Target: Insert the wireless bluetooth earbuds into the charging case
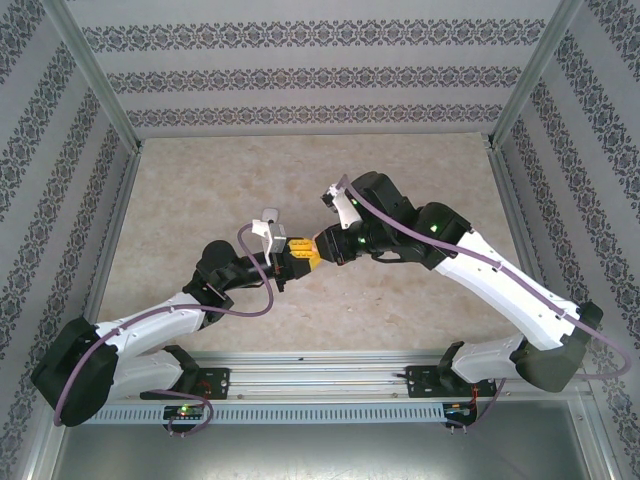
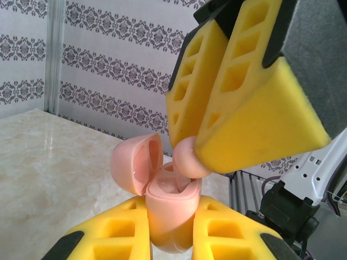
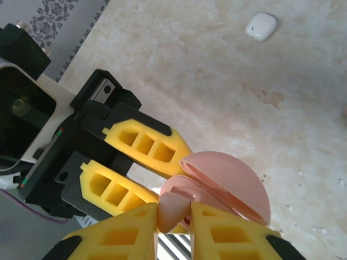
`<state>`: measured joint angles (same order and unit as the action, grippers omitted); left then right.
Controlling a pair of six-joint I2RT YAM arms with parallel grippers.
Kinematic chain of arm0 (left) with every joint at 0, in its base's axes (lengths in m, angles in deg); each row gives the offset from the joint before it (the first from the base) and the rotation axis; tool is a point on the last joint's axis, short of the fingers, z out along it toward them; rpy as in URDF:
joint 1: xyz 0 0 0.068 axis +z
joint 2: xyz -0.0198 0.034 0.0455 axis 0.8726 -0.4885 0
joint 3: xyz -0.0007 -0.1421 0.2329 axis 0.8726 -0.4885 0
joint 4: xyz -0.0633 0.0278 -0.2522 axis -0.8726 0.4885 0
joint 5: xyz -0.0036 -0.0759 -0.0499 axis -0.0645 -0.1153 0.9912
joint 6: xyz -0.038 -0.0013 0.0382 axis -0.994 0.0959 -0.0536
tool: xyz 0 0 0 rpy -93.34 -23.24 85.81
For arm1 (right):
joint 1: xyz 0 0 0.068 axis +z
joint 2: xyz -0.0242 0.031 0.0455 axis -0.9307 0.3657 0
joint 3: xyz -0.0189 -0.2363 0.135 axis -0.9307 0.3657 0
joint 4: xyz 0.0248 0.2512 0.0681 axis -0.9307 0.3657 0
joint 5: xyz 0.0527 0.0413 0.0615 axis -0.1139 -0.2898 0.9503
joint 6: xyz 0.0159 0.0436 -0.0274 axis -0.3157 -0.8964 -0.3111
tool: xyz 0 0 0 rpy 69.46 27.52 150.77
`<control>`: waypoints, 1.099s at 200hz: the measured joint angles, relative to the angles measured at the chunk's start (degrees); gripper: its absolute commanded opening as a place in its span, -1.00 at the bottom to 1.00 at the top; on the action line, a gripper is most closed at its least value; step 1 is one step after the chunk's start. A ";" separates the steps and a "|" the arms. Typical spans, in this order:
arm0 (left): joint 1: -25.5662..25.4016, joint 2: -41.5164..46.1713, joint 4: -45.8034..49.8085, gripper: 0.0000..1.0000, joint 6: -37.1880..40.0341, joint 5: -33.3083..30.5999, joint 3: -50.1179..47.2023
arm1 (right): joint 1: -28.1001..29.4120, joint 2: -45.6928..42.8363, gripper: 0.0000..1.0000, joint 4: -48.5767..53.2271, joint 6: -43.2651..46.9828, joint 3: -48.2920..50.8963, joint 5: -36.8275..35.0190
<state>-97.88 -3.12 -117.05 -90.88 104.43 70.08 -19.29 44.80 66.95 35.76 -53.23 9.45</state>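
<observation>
The two arms meet over the middle of the table [image 3: 217, 81], and everything turns on the little pink case [image 2: 171, 206]. The left gripper [image 2: 172, 227] has its yellow fingers pressed tight on either side of the case's body, holding it up off the table with the mouth facing the other arm. The lid [image 2: 133, 165] is swung fully open and stands to one side of the mouth, its hollow bare. The right gripper [image 2: 192, 151] comes in from the side opposite the left one, its jaws narrowed on one pale pink earbud [image 2: 190, 158], which sits right at the rim of the case's opening, partly over the well. I can't tell whether the bud actually touches the rim. The well shows smooth pale walls, and from where I stand I can't make out whether anything already lies in it. Well away from the case, a small white rounded piece [image 3: 261, 26] lies alone on the table.
</observation>
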 measured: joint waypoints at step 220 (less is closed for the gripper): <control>0.00 0.26 1.70 -1.00 0.90 0.85 0.00 | 0.13 -4.81 -0.60 -5.57 -7.32 7.43 -1.75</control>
<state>-97.88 -2.86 -115.34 -89.99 105.28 70.08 -19.16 39.99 61.38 28.44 -45.80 7.70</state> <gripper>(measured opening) 0.164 0.202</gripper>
